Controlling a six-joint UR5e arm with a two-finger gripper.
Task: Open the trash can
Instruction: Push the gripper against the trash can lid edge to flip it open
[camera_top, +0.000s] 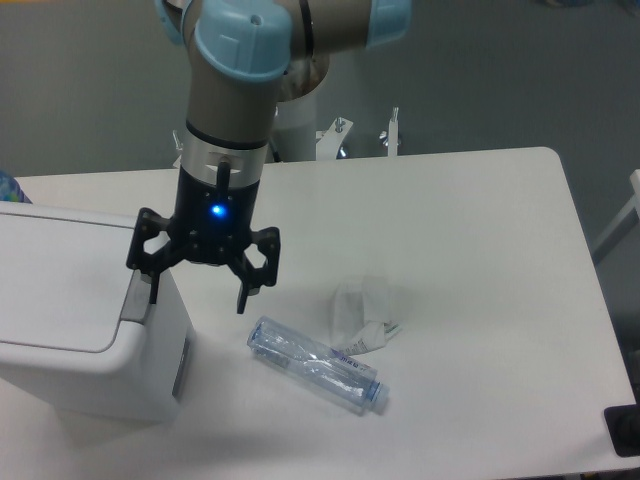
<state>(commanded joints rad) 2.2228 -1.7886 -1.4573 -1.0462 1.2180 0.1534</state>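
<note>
Pincer (198, 292) spread wide, one finger at grey push tab (135, 297) of white trash can (80, 330), lid down, clear bottle (316, 365) on worktop (480, 260)

One fixed camera looks down from the front, fairly near, across the bench (480, 220) toward the arm's base.

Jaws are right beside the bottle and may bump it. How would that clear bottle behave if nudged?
The clear bottle lies on its side on the table, so it would probably roll. It looks empty and thin-walled, so likely light and easy to dent. The crumpled paper touching it might slow it slightly.
</note>
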